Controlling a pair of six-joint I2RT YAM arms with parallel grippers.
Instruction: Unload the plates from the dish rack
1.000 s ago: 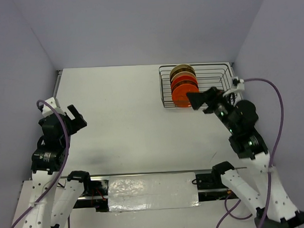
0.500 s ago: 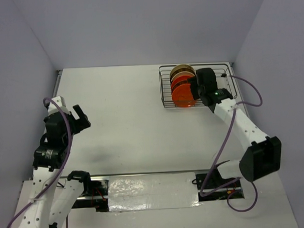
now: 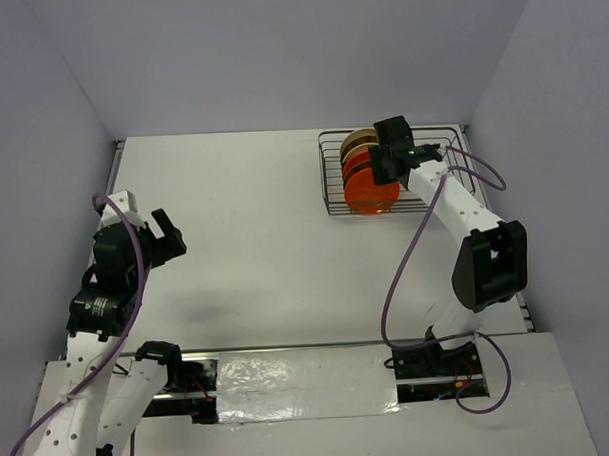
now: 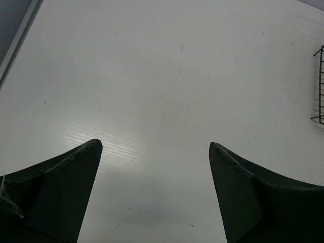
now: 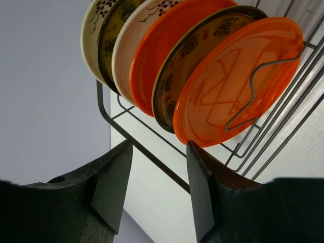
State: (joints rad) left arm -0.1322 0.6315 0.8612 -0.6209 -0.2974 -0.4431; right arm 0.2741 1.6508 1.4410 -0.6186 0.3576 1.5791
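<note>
The dish rack (image 3: 441, 133) stands at the table's back right with several plates upright in a row. In the right wrist view, nearest first, stand an orange plate (image 5: 228, 86), a dark brown plate with gold pattern (image 5: 195, 55), a second orange plate (image 5: 157, 55), then cream and brown ones (image 5: 126, 45). My right gripper (image 5: 158, 152) is open and empty over the rack (image 5: 136, 144). One fingertip (image 5: 195, 152) is just below the nearest orange plate's rim; I cannot tell if it touches. In the top view my right gripper (image 3: 382, 168) hovers over the plates (image 3: 368, 194). My left gripper (image 3: 175, 233) is open and empty, far left.
The left wrist view shows my left gripper (image 4: 154, 147) above bare white table, with the rack's near corner (image 4: 320, 86) at the right edge. Grey walls close the table at the back and both sides. A foil-covered strip (image 3: 305, 383) lies along the near edge.
My right arm has stretched forward; its gripper moved from in front of the rack to over the plates. My left gripper shifted slightly right and stays open.
</note>
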